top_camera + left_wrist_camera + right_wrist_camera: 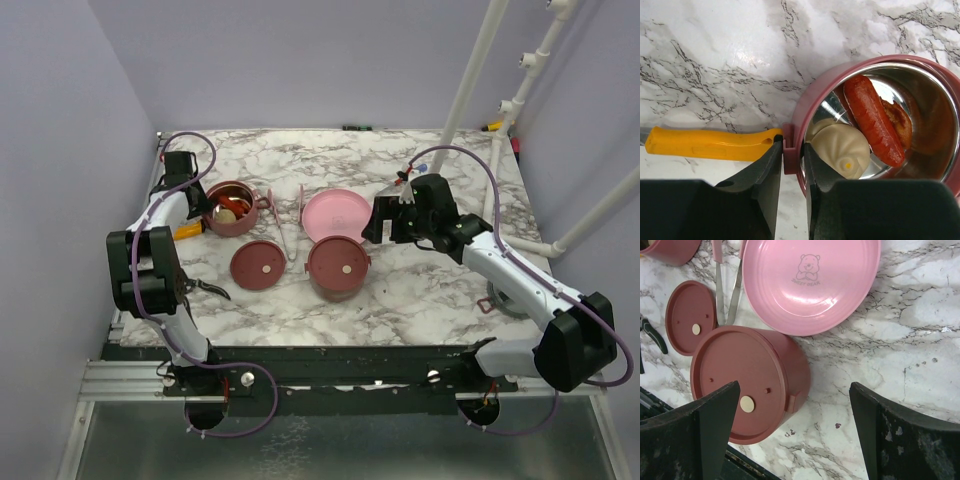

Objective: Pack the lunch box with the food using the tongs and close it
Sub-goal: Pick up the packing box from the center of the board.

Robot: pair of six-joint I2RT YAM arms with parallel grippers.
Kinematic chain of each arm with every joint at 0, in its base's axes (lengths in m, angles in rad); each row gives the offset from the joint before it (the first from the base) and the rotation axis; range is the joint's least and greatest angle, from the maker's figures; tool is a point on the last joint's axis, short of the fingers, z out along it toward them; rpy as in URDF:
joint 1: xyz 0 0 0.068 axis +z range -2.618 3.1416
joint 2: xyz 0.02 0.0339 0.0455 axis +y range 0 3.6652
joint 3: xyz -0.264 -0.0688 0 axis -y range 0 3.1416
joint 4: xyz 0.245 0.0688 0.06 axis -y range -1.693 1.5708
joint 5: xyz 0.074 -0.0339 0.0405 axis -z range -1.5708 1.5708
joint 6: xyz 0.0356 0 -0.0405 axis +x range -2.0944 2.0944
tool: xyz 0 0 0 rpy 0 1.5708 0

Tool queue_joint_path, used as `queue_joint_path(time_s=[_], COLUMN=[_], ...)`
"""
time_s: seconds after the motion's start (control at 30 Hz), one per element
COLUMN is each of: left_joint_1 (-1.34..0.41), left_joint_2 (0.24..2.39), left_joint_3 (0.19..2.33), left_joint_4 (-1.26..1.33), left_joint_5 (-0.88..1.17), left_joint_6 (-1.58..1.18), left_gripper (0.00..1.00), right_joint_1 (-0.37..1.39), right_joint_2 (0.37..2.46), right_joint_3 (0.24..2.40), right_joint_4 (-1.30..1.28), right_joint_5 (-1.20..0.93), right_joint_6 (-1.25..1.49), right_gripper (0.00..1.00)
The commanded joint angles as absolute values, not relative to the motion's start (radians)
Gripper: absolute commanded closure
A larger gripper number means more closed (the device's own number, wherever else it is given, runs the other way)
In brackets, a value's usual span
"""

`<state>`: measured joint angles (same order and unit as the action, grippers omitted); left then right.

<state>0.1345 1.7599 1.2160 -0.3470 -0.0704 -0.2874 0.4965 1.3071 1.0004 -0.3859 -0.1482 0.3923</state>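
Observation:
The lunch box stands as two separate tiers. The open tier (232, 208) (940, 80) holds food: a red sausage (872, 120), a cream bun (842, 150) and a brown piece (899, 120). My left gripper (199, 205) (792, 147) is shut on this tier's side handle and rim, with one finger outside and one inside the bowl. The other tier (338, 268) (750, 380) stands covered by a maroon lid. My right gripper (384, 222) (795, 395) hangs open above its right side, touching nothing. The pink tongs (285, 228) (725, 290) lie between the tiers, left of the plate.
A loose maroon lid (262, 265) (690, 315) lies left of the covered tier. The pink plate (338, 213) (810, 285) sits behind it. A yellow handle (185, 232) (710, 143) lies beside the open tier. Black-handled pliers (207, 289) (652, 335) rest near the left arm.

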Motion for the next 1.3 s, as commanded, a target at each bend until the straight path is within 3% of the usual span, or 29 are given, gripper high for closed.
queue_joint_path(time_s=[0.0,0.27,0.67,1.27], left_joint_1=[0.141,0.141,0.141,0.141], left_joint_2=[1.774,1.806,1.736,1.465], left_joint_3=[1.205,1.220,1.211,1.088], left_joint_4=[-0.390,-0.392,-0.393,-0.397], left_joint_5=[-0.069,-0.061,-0.003,0.033], left_joint_6=[-0.283,-0.282,-0.325,-0.392], left_gripper=[0.73,0.73,1.00,1.00], right_joint_1=[0.500,0.500,0.499,0.499], right_joint_2=[1.312,1.305,1.310,1.341], right_joint_3=[0.993,0.983,0.990,1.019], right_joint_4=[-0.375,-0.373,-0.371,-0.369], right_joint_5=[-0.163,-0.159,-0.136,-0.071], right_joint_6=[0.390,0.399,0.399,0.431], right_gripper=[0.06,0.06,0.06,0.06])
